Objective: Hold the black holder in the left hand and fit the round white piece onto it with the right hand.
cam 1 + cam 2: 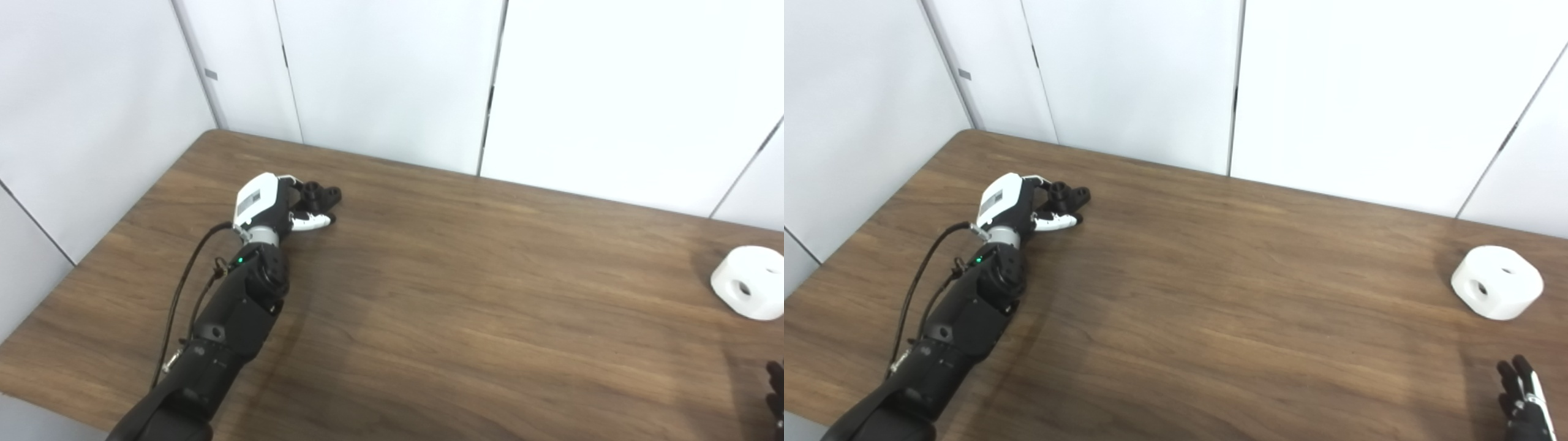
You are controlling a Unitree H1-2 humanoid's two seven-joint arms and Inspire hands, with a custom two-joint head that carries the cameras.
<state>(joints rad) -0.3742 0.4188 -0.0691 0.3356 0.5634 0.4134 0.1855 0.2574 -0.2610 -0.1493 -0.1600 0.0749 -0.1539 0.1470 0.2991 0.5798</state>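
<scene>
Left hand at the black holder; white piece waiting at the far right.

The left hand (1020, 205) curls around the small black plastic holder (1069, 195) on the brown wooden desk (1213, 294); a firm, level hold seems advisable before lifting. The round white plastic piece (1496, 282), drum-shaped with holes, lies well apart. The right hand (1525, 401), fingers spread, holds nothing.

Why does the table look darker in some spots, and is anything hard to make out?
Left eye view: soft shadows fall beside the left arm and left of the white piece; the black holder blurs into the left hand. Right eye view: the right hand is cut off by the frame's corner.
</scene>
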